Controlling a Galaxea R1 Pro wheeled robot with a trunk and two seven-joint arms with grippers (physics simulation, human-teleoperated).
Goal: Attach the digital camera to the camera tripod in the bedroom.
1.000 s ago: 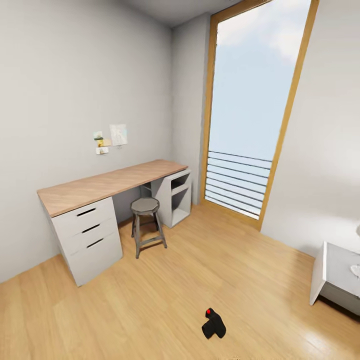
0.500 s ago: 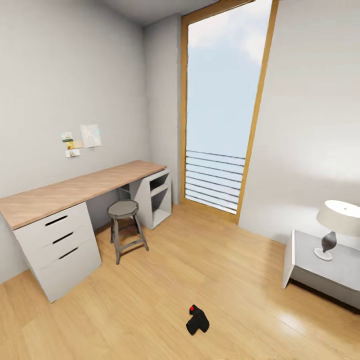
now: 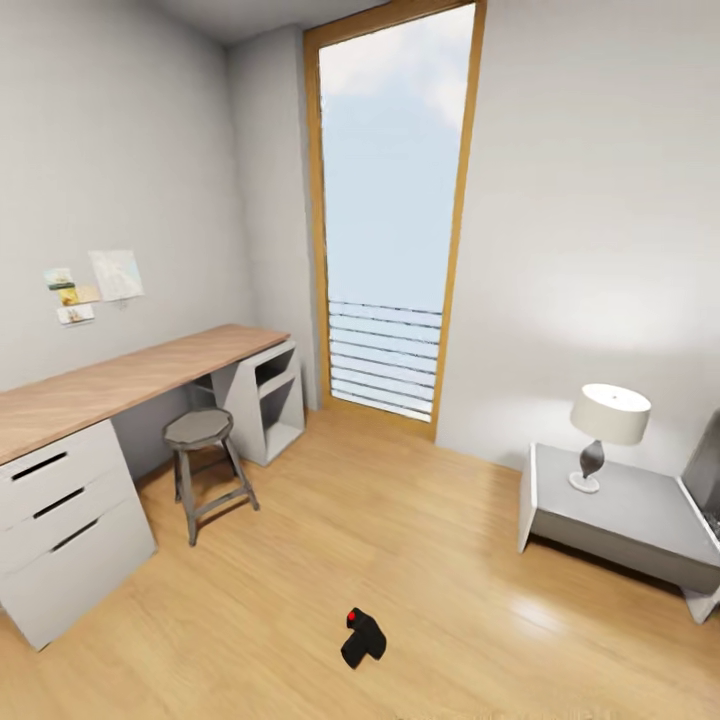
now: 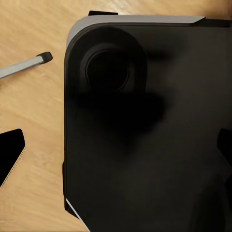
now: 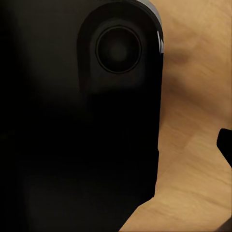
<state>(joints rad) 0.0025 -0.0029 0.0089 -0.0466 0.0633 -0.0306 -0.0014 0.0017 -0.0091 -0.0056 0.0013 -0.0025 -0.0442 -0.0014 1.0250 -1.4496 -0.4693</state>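
The digital camera (image 3: 362, 637) lies on the plank floor (image 3: 420, 540), awaiting pickup; whether either gripper's fingers are released or clenched cannot be told.

Camera (image 3: 362, 637) showing black with a red dot, lying on pale wood-plank floor (image 3: 420, 560). Walls (image 3: 590, 230) reading pale grey. Desk (image 3: 110, 385) showing a wood-grain top over grey drawers with black slots. Stool (image 3: 200, 440) grey. Window frame (image 3: 455, 230) tan wood, sky blue. Lamp (image 3: 608, 425) wearing a white shade on a grey nightstand (image 3: 620, 520).
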